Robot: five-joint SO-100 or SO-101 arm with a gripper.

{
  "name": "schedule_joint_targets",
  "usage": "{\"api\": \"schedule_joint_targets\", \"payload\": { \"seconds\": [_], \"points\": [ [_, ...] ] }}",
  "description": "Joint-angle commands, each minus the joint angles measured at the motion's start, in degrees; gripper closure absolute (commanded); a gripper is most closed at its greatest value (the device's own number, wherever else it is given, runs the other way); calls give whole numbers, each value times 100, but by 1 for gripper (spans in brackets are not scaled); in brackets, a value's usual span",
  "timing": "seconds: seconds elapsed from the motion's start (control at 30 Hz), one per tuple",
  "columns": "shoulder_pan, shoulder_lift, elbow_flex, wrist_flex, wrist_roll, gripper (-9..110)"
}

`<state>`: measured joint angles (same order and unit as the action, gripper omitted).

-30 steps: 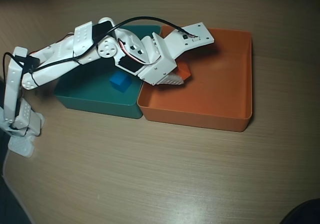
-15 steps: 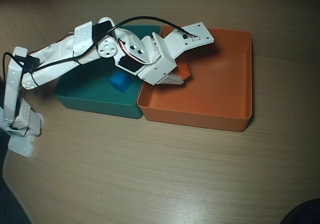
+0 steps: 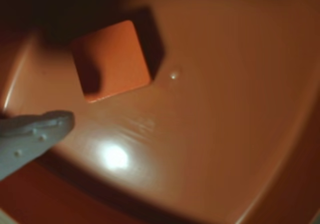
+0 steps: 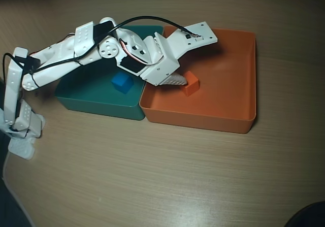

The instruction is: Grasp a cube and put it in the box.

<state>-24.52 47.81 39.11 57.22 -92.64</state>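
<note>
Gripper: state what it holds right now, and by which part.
Nothing. The orange cube lies free on the floor of the orange tray, clear of the one visible fingertip in the wrist view.

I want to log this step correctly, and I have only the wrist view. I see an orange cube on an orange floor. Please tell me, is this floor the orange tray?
Observer: Yes. In the overhead view the cube lies inside the orange tray, near its left wall.
Operator: Is there some other container close to it?
Observer: A teal tray stands directly left of the orange one, side by side.
Operator: Is something inside that one?
Observer: A blue cube lies in it, partly under the arm.
Operator: And where is the gripper?
Observer: The gripper hangs over the orange tray's left part, just beside the cube.
</note>
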Motion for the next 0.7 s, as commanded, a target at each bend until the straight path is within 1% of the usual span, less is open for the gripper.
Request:
{"api": "schedule_joint_targets", "payload": {
  "seconds": [0.0,0.23,0.3,0.37,0.67],
  "points": [
    [44,193,-352,-70,35,57],
    [62,193,-352,-70,35,58],
    [62,202,-352,-70,35,60],
    [70,202,-352,-70,35,66],
    [35,202,-352,-70,44,103]
  ]
}}
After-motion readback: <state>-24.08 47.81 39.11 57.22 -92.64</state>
